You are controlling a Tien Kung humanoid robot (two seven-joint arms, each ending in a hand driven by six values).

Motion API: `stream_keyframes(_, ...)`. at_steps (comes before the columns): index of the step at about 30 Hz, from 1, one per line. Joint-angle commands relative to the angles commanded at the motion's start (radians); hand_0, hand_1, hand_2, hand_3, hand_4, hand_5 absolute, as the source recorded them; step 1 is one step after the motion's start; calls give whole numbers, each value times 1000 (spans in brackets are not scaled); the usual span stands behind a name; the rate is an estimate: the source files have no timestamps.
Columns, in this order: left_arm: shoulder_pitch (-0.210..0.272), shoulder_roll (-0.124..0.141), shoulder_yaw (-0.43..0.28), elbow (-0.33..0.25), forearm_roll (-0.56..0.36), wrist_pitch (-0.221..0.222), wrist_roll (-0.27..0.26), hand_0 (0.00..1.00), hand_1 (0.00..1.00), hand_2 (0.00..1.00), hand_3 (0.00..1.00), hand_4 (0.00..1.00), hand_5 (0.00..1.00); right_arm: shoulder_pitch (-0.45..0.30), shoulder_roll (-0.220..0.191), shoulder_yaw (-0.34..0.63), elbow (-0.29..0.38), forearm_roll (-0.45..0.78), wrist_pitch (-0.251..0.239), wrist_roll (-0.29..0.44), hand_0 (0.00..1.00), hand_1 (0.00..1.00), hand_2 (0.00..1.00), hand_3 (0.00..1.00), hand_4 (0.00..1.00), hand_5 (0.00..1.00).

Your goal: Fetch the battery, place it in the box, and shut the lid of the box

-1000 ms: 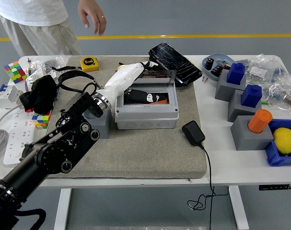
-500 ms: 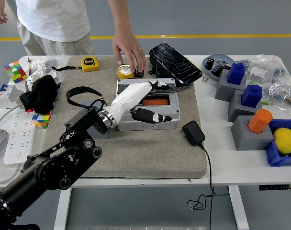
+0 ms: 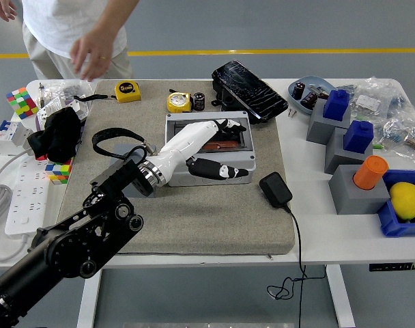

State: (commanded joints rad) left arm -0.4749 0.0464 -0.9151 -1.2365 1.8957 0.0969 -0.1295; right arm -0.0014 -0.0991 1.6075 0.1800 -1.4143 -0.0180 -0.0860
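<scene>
A grey box (image 3: 209,149) sits on a beige mat (image 3: 194,205) with its clear lid (image 3: 221,133) lying flat across the top, apparently closed. Through the lid something orange and dark shows inside; whether that is the battery cannot be told for sure. The robot's left hand (image 3: 204,147), white with black fingertips, lies flat on top of the lid, its fingers (image 3: 228,125) stretched out and spread, gripping nothing, while the thumb hangs over the box's front face. Behind the hand, its black arm (image 3: 78,236) runs down toward the lower left corner. Just beyond the fingertips, past the far edge of the box, sit a yellow tape measure (image 3: 179,102) and a small dark cylinder (image 3: 199,101), with a large black object wrapped in shiny plastic beyond and to the right. Another yellow tape measure (image 3: 127,89) lies further to the left. To the right of the thumb, near the mat's edge, is a black charger (image 3: 276,189) with its cable trailing off the table. Far beyond the hand to the left, a person in a white shirt stands at the table's far side with one hand (image 3: 93,56) raised in the air, touching nothing.
</scene>
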Motion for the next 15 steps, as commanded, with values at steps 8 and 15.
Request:
stream_keyframes(8, 66, -4, -144, -81, -17, 23, -48, 678, 747, 730, 761, 998, 475, 15, -2, 6, 0, -5, 1, -3, 632, 642, 667, 580, 998, 508)
stream_keyframes(15, 139, -19, -300, -130, -69, 44, -89, 683, 742, 726, 756, 998, 473, 25, -6, 19, 0, -13, 0, -5, 632, 641, 667, 579, 998, 507)
